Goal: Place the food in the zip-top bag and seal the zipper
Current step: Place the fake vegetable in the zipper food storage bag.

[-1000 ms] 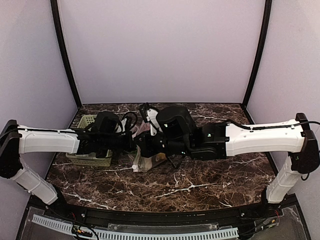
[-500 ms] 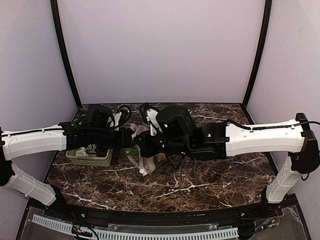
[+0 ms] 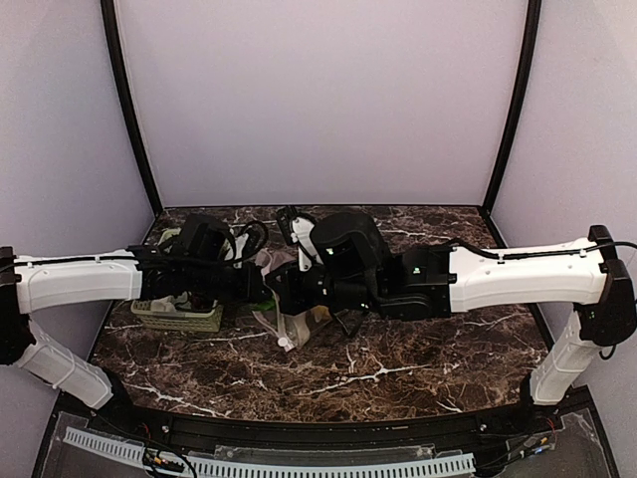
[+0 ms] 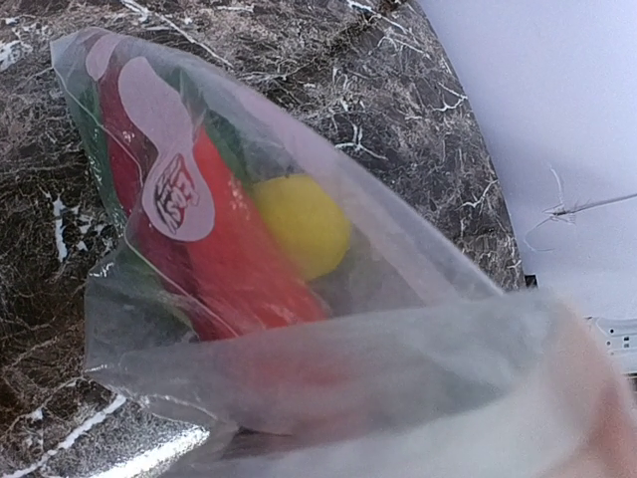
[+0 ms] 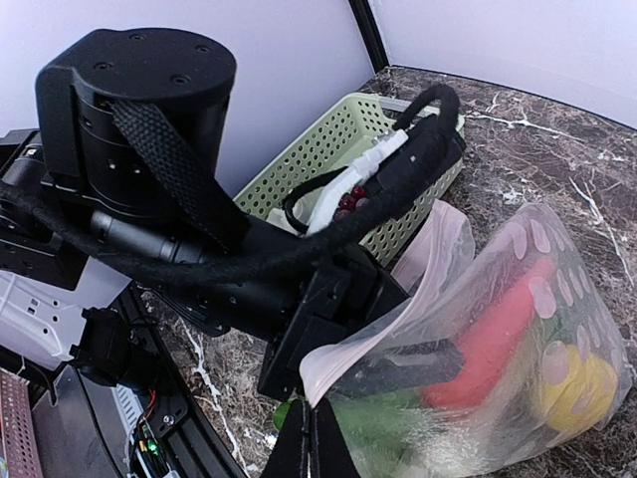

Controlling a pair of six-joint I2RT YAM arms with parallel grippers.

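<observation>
The zip-top bag [image 3: 291, 321] hangs between my two grippers at mid table, clear with white dots. Inside it lie a yellow lemon [image 4: 299, 224], a red chili pepper [image 4: 234, 269] and a green leafy vegetable [image 5: 378, 423]. My right gripper [image 5: 314, 423] is shut on the lower corner of the bag's mouth. My left gripper [image 5: 398, 329] reaches with its fingers into the bag's open mouth, past the pinkish zipper edge [image 5: 383, 294]. In the left wrist view the bag film [image 4: 418, 309] hides the fingers.
The pale green mesh basket [image 5: 328, 149] stands just behind the left wrist, at the table's left [image 3: 174, 317]. Both forearms meet over the table's middle. Dark marble table [image 3: 418, 358] lies to the right and front. Walls close in on three sides.
My left arm has shifted only a little and is still beside the basket. The bag has hardly moved. The right arm has hardly moved.
</observation>
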